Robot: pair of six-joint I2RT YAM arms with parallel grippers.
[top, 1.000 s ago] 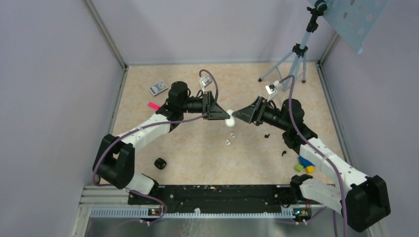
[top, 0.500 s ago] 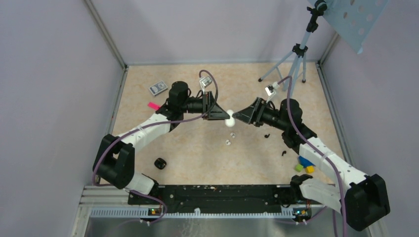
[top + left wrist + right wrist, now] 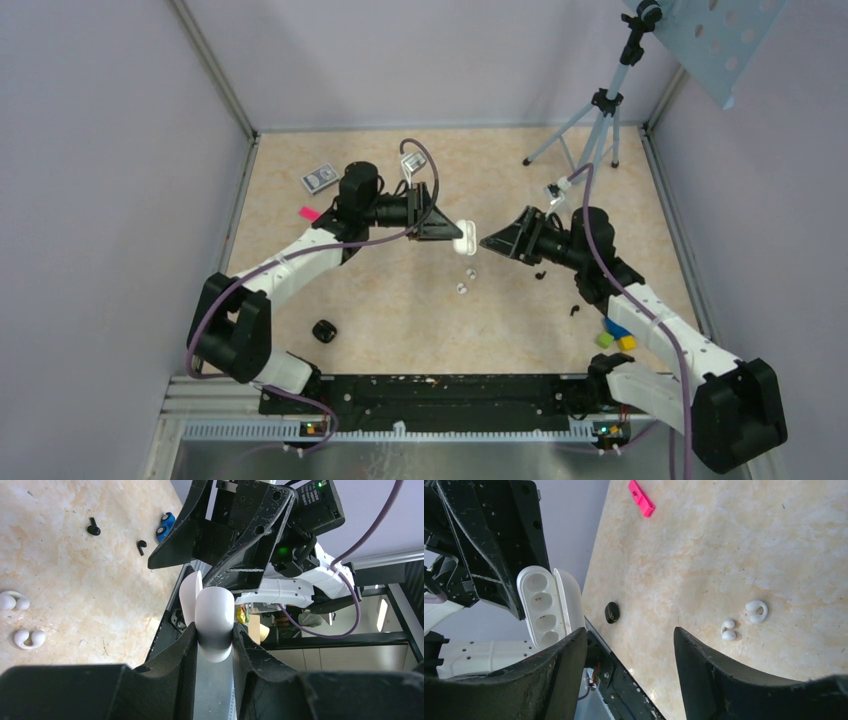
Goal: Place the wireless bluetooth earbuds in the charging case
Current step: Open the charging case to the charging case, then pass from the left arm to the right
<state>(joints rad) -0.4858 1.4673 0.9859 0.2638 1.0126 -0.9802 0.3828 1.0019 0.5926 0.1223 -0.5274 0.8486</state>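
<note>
My left gripper (image 3: pixel 452 236) is shut on the white charging case (image 3: pixel 464 239) and holds it above the table. In the left wrist view the case (image 3: pixel 215 611) sits between the fingers (image 3: pixel 181 645). In the right wrist view its lid (image 3: pixel 569 601) stands open and the sockets (image 3: pixel 538 602) are empty. My right gripper (image 3: pixel 488 243) is open and empty, just right of the case. Two white earbuds (image 3: pixel 471 272) (image 3: pixel 461 289) lie on the table below the case, also in the right wrist view (image 3: pixel 757 611) (image 3: pixel 727 630). Two black earbuds (image 3: pixel 541 273) (image 3: pixel 575 310) lie further right.
A black case (image 3: pixel 323 331) lies at the front left. A pink piece (image 3: pixel 309 213) and a card box (image 3: pixel 320 178) lie at the back left. Coloured blocks (image 3: pixel 617 335) sit by the right arm. A tripod (image 3: pixel 590 130) stands at the back right.
My right gripper has drawn back to the right, away from the white case. The case lid now stands open. The left gripper still holds the case in about the same place.
</note>
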